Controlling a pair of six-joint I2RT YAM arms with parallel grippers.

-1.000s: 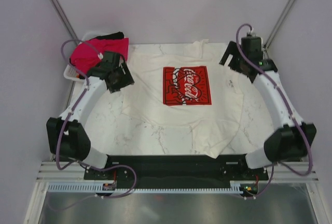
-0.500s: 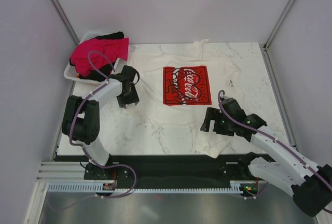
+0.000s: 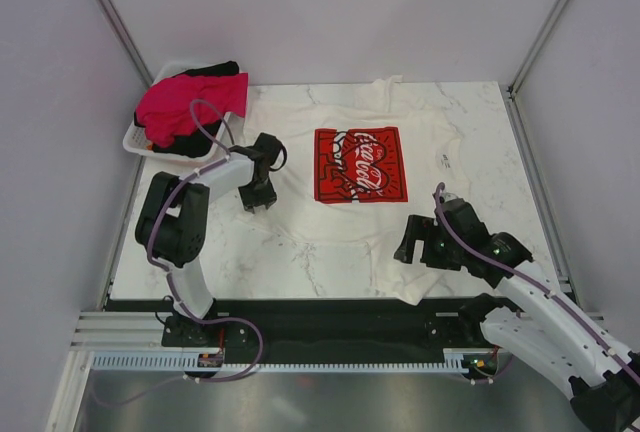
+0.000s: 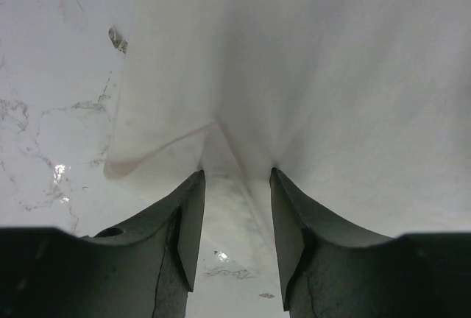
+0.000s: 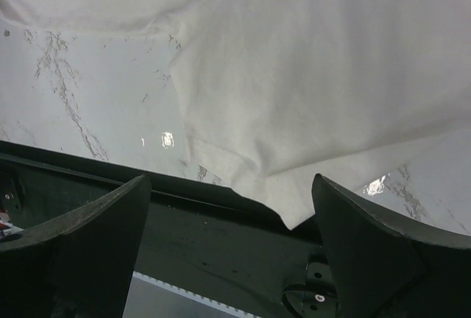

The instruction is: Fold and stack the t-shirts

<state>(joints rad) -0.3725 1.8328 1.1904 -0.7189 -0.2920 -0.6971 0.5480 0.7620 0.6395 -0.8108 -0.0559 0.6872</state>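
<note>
**Top external.** The white t-shirt (image 3: 420,142) lies spread on the marble table (image 3: 250,252), print side up. Its red logo print (image 3: 360,164) sits near the middle of the cloth. One near corner of the shirt reaches the black rail (image 3: 330,317) at the table's near edge. At the far left corner stands the white basket (image 3: 133,140). The red-pink t-shirt (image 3: 190,102) is heaped in it, and the black t-shirt (image 3: 215,70) shows behind and beneath that. The left gripper (image 3: 260,195) is down on the white shirt's left edge, left of the logo. The right gripper (image 3: 410,247) is low over the shirt's near right part, close to that corner.

**Left wrist.** The left gripper (image 4: 235,174) has its jaws standing part-way apart. The white t-shirt (image 4: 309,75) fills most of the view, with bare table (image 4: 51,75) to its left. Creases in the cloth run together into a raised ridge that leads into the gap between the fingers. Cloth fills the gap. The pads are not pinching it yet, merely straddling it.

**Right wrist.** The right gripper (image 5: 230,182) is spread wide, one finger at each side of the view, and nothing is between the pads. Below it the white t-shirt (image 5: 294,75) ends in a pointed corner. That corner overhangs the table (image 5: 88,112) edge and lies over the black rail (image 5: 206,237). The fingers are clear of the cloth.
</note>
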